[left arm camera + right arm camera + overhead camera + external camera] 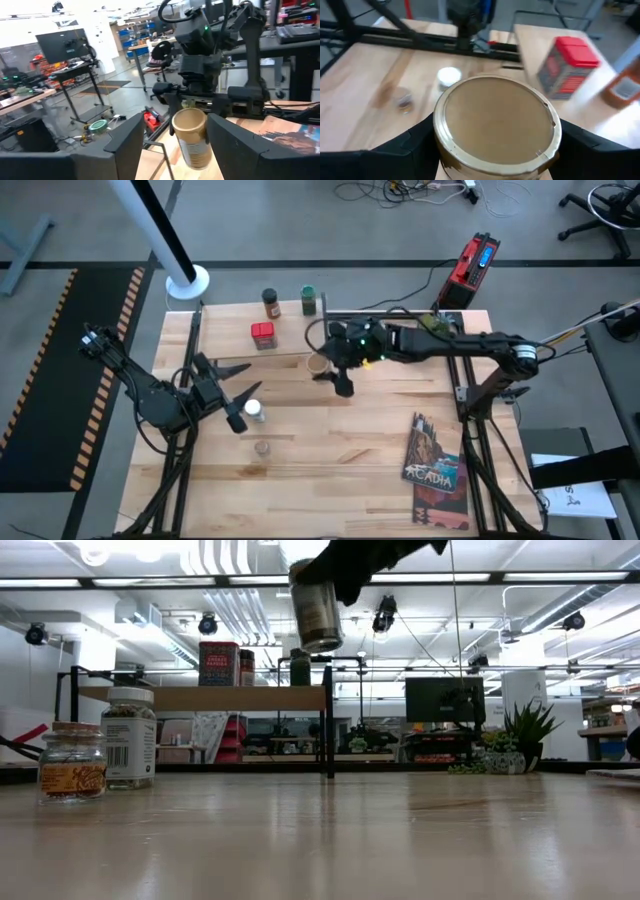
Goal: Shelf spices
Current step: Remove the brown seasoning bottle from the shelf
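Observation:
My right gripper point(330, 368) is shut on the tan canister point(318, 610), high above the table, just near of the shelf point(230, 330). On the shelf stand a red square tin point(263, 335), a dark-capped brown jar point(270, 303) and a green-lidded jar point(308, 300). A white-capped clear jar point(254, 412) and a small cork-topped jar point(262, 448) stand on the tabletop. My left gripper point(238, 393) is open beside the white-capped jar, with nothing between its fingers. My right gripper pinches the canister's side wall just below its top rim point(445, 150) between its two fingers. The fingers point(415, 145) come from the right, pointing left and slightly down, one on each side. The canister hangs below them, lifted clear and nearly upright.
An "Acadia" book point(435, 465) lies at the table's near right. A green plant point(525, 735) stands at the far right. Black frame bars run along the shelf's right end point(328, 715). Bare tabletop point(340, 450) lies in the middle.

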Robot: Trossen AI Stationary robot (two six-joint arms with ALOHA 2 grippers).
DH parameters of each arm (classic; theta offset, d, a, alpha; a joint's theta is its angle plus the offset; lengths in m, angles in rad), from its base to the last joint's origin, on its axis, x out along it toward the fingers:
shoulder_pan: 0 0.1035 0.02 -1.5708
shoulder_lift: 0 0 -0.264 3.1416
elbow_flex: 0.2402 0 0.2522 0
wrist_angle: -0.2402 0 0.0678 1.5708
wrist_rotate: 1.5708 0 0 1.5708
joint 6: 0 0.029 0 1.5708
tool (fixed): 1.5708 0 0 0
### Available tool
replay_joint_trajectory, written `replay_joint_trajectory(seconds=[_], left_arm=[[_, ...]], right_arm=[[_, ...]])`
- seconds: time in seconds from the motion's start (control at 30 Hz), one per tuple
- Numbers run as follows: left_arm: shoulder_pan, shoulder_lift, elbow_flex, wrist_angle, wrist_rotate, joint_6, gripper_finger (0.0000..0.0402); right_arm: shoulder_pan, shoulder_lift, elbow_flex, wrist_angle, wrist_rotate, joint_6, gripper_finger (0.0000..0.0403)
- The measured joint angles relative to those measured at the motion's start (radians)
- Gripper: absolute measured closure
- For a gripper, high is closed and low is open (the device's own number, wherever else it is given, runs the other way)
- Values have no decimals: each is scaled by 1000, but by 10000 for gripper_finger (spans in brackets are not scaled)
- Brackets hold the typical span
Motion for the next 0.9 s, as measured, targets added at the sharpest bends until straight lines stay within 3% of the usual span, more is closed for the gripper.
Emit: replay_joint_trajectory(seconds=[0.27,0.53,0.73,0.9], left_arm=[[0,0,0,-7,24,-45,188],[0,0,-1,-39,32,-89,170],[0,0,-1,-52,32,-107,162],[0,0,-1,-58,31,-111,162]], right_arm=[[99,-2,-41,-57,2,21,144],[120,-7,-225,-95,7,124,144],[141,-90,-486,241,20,249,144],[182,-213,-685,419,180,319,144]])
